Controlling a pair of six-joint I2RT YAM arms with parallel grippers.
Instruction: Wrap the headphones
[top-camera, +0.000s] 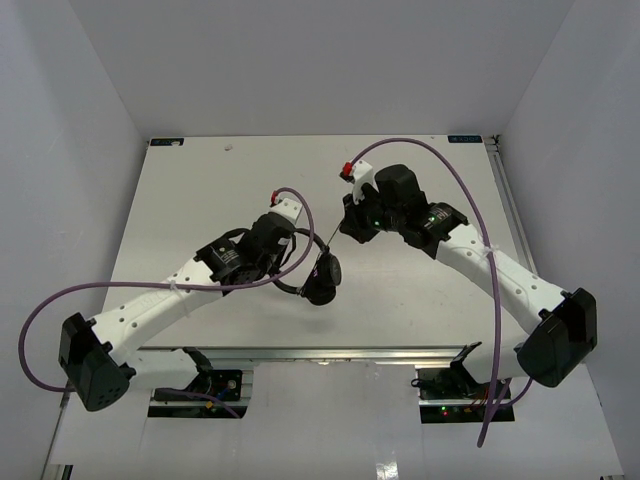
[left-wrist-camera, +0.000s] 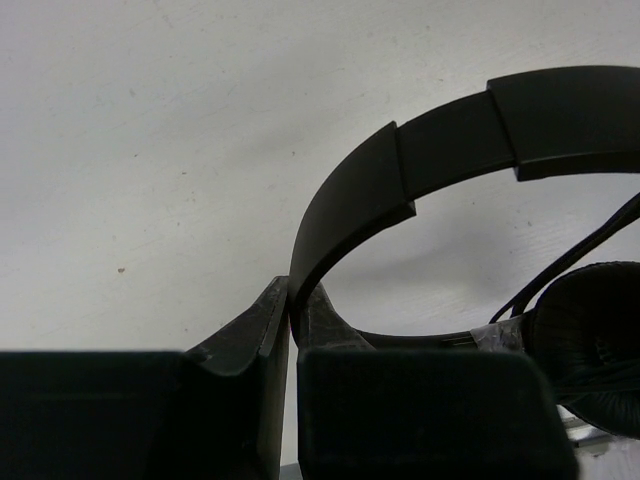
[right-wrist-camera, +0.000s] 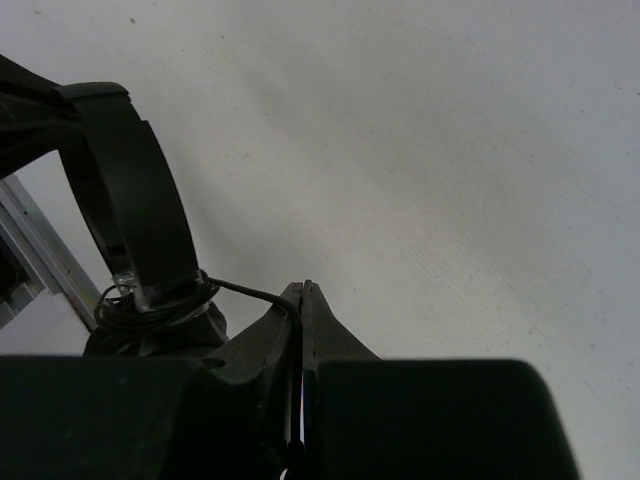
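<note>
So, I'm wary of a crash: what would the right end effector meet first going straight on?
Probably bare table; the headphones sit left of its line, though depth is unclear.

A white table (top-camera: 200, 200) sits enclosed by plain pale walls (top-camera: 300, 60) on three sides under even light, an aluminium rail (top-camera: 330, 352) along its near edge.

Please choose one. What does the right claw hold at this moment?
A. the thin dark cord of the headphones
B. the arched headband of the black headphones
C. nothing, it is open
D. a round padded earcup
A: in the right wrist view the right claw is shut on the thin dark cord of the black on-ear headphones, while the left claw pinches the arched headband.
</note>
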